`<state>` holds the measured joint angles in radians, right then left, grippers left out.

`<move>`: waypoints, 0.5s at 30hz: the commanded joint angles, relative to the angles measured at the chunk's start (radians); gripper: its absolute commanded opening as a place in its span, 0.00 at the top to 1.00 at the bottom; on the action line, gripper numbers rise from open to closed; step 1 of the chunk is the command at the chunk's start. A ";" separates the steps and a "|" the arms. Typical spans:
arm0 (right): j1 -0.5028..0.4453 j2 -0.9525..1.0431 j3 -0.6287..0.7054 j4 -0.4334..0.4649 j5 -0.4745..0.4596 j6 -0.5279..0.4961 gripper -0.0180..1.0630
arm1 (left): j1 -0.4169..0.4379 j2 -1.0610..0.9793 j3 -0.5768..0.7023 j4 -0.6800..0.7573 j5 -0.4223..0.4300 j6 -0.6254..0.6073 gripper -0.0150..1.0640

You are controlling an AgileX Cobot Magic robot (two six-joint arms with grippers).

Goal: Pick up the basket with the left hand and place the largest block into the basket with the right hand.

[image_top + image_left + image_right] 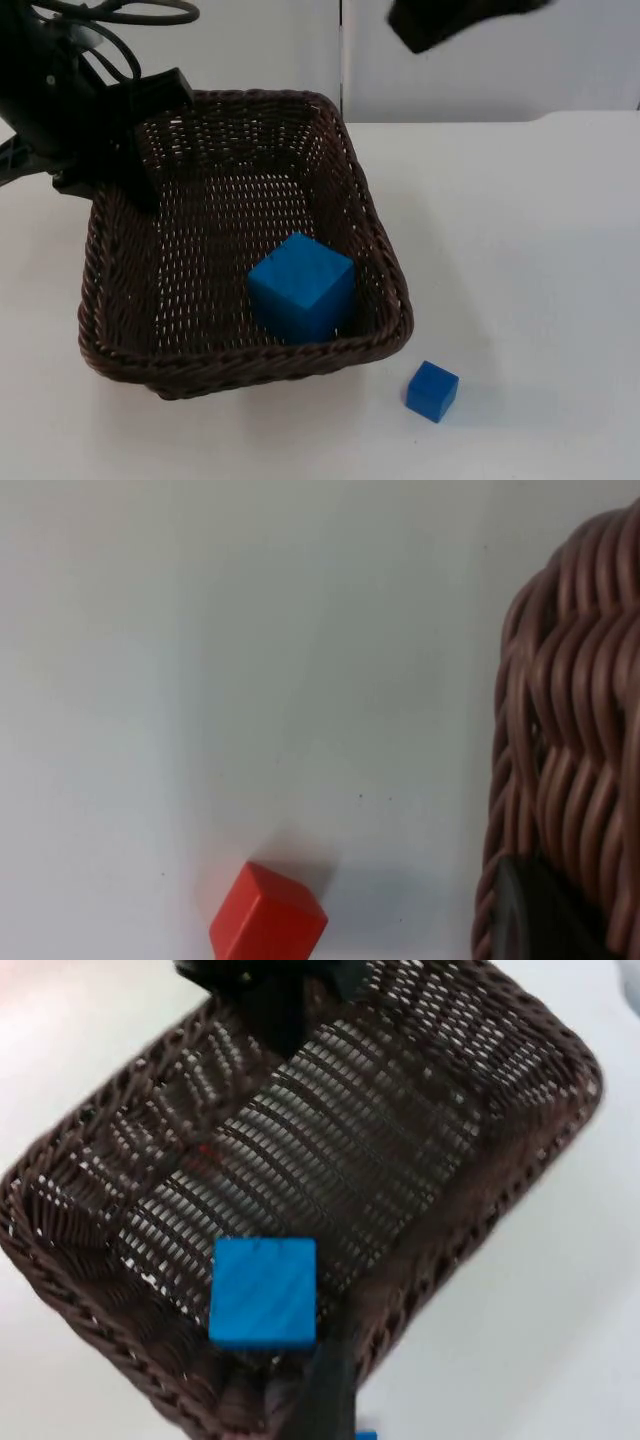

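Observation:
A dark brown wicker basket [380,230] takes up the left half of the table. My left gripper [140,165] is shut on its far left rim, and that rim [570,680] stands close beside a black fingertip [540,920] in the left wrist view. The large blue block [301,285] lies inside the basket at its near right corner, free of any gripper. From above in the right wrist view, the same block [264,1291] sits within the basket's wall [500,1190]. My right gripper [440,25] hangs high at the back, well away from the basket.
A small blue block [432,390] lies on the table just off the basket's near right corner. A red block [268,918] sits on the table beside the basket's outer wall on the left arm's side. The table's right half is bare white.

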<state>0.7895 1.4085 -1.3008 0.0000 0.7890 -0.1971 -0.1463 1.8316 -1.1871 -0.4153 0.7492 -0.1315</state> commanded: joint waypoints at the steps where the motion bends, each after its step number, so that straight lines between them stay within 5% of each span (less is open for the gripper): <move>1: -0.001 -0.045 0.036 -0.024 -0.033 0.029 0.28 | -0.003 -0.016 -0.006 -0.021 0.013 -0.008 0.99; 11: -0.001 -0.198 0.157 -0.022 -0.077 0.056 0.28 | -0.003 -0.016 -0.006 -0.028 0.031 -0.004 0.99; 15: -0.001 -0.239 0.180 -0.022 -0.078 0.071 0.28 | -0.003 -0.016 -0.006 -0.078 0.019 0.087 0.99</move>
<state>0.7895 1.1917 -1.1329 -0.0172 0.7244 -0.1414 -0.1463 1.8316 -1.1871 -0.4250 0.7717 -0.0941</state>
